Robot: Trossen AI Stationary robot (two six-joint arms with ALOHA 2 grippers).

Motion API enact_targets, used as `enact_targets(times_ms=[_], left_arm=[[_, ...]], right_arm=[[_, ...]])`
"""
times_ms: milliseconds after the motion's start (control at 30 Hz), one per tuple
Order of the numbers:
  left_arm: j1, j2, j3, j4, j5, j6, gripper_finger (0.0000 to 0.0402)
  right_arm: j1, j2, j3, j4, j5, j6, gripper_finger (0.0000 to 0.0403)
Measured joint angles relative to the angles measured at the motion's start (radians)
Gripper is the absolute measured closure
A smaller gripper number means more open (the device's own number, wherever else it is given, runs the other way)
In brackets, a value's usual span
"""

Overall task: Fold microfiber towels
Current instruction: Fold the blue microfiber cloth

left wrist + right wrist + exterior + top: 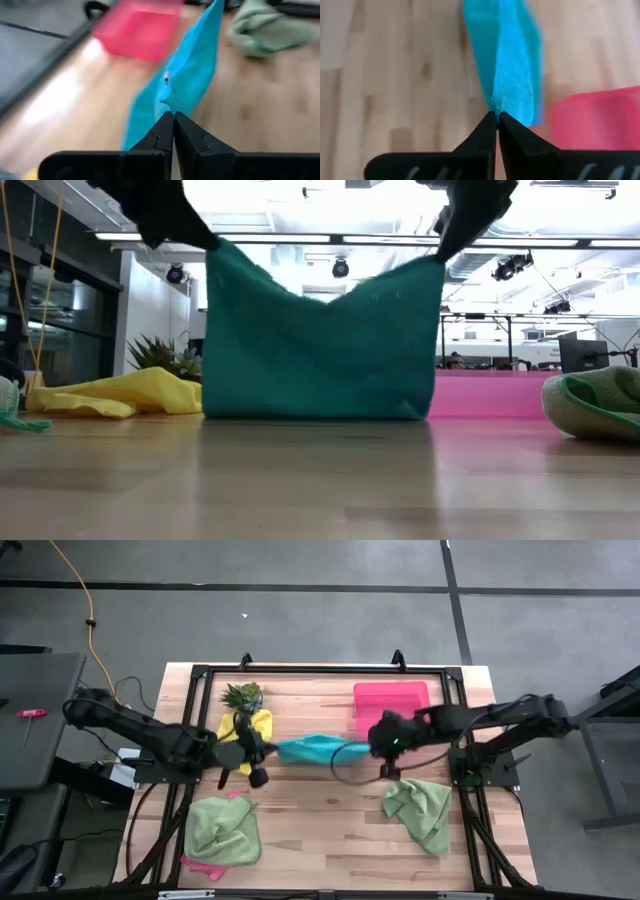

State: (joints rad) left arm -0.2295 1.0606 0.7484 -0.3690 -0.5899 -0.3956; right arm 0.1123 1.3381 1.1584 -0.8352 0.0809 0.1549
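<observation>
Teal towel (318,749) stretched between left gripper (262,747) and right gripper (372,746).

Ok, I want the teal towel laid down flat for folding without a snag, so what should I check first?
1. Left hand shut on teal towel corner: ok.
2. Right hand shut on the other corner: ok.
3. Towel hangs spread between both hands, lower edge at the table: ok.
4. Top edge taut: not ok, it sags in the middle.
5. Yellow towel and pink tray apart from the teal towel: cannot tell.
</observation>
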Motion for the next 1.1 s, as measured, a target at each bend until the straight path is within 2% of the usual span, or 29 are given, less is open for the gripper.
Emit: enact_targets(times_ms=[133, 267, 500, 633, 833, 967, 1100], left_arm=[[-0.099, 0.057, -0.033, 0.001, 0.040, -0.175, 0.0401], [-0.173, 0.143, -0.060, 0.021, 0.135, -0.341, 0.0402], [-0.236, 0.297, -0.060, 0.072, 0.309, -0.511, 0.0401], [-0.245, 0.360, -0.060, 0.124, 0.437, -0.538, 0.0401], [-0.241, 0.377, -0.059, 0.151, 0.592, -0.564, 0.0401], [-0.242, 0.383, -0.060, 0.157, 0.613, -0.542, 0.0401], [-0.225, 0.383, -0.059, 0.156, 0.565, -0.506, 0.0401]], right_arm=[[0.085, 0.097, 0.000, 0.031, -0.075, 0.072, 0.0403], [0.161, 0.199, -0.001, 0.070, -0.136, 0.118, 0.0403], [0.238, 0.354, -0.001, 0.184, -0.307, 0.189, 0.0403], [0.264, 0.419, -0.002, 0.246, -0.392, 0.212, 0.0403], [0.270, 0.460, -0.002, 0.304, -0.536, 0.231, 0.0403], [0.275, 0.480, -0.002, 0.305, -0.577, 0.231, 0.0403], [0.267, 0.487, -0.002, 0.306, -0.585, 0.233, 0.0403]])
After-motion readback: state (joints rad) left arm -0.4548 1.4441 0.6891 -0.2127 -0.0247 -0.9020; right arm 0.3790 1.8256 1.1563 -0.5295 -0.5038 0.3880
